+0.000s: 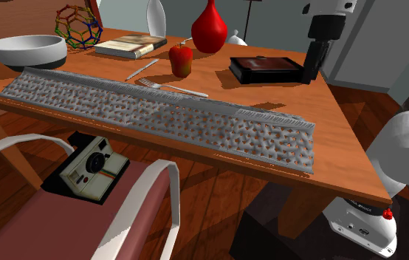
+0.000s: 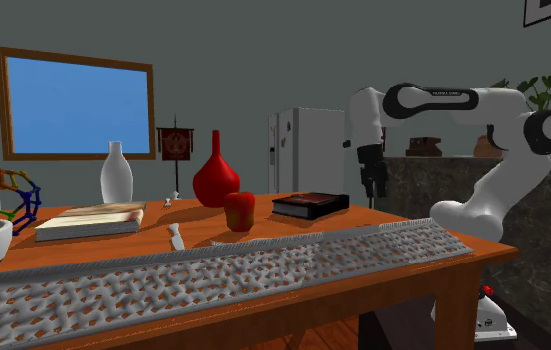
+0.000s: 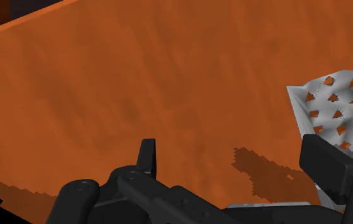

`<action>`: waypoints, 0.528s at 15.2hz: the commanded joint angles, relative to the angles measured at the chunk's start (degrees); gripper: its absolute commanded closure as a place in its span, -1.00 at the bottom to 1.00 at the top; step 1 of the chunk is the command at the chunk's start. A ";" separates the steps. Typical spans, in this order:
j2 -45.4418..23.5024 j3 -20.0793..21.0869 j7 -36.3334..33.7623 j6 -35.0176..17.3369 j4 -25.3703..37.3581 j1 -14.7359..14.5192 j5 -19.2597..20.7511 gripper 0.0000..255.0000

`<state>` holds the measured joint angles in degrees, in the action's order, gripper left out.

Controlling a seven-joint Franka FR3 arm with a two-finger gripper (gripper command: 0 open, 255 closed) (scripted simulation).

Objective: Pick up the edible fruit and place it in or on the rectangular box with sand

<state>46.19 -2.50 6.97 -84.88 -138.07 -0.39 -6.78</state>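
Shoulder view: apple (image 1: 181, 59) stands ungrasped on the table (image 1: 347, 151) near the vase (image 1: 209, 29), apart from the box (image 1: 264, 69), beside which the jaws hang spread and empty, so grasp and placement both remain.

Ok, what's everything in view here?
apple: 1, red, table middle
red vase: 1, red, behind apple
white vase: 1, white, behind book
box: 1, black, beside gripper
bowl: 1, white, shoulder view's left
book: 1, tan, near bowl
wire ball: 1, multicoloured, behind bowl
fork: 1, grey, before apple
knife: 1, pale, beside apple
mesh: 1, grey, table's near edge
camera: 1, white, on chair
chair: 1, white-maroon, by table
table: 1, orange-brown
fridge: 1, white, background
arm: 1, white
gripper: 1, black, open, over table
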 commanded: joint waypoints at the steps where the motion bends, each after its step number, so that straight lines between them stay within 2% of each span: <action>1: 0.00 0.00 0.00 0.00 0.00 0.00 0.00 -1.00; 8: -13.55 1.28 2.78 -9.17 8.02 -2.23 -0.38 -1.00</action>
<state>34.74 -1.36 9.35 -93.12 -131.81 -2.32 -7.16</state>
